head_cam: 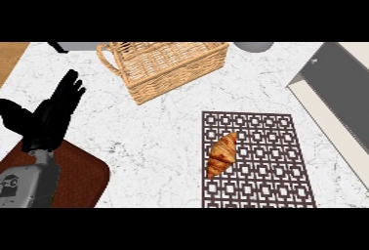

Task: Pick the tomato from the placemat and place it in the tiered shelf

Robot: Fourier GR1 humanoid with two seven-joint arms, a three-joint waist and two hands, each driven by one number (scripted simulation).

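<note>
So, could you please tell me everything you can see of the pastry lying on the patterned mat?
It is a croissant, golden brown with darker ridged segments, whole and uncut. It lies flat on the left part of the dark lattice-patterned placemat, its long axis running from upper right to lower left, both ends tapered. Only the placemat touches it.

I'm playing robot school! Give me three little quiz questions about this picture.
1. True or false: the croissant lies on the placemat.
2. The woven thing up-left of the placemat is: A) a wicker basket, B) a red bucket, C) a glass jug.
3. Fill in: the left hand is ____ (open or shut).
Key: 1 true; 2 A; 3 open.
</note>
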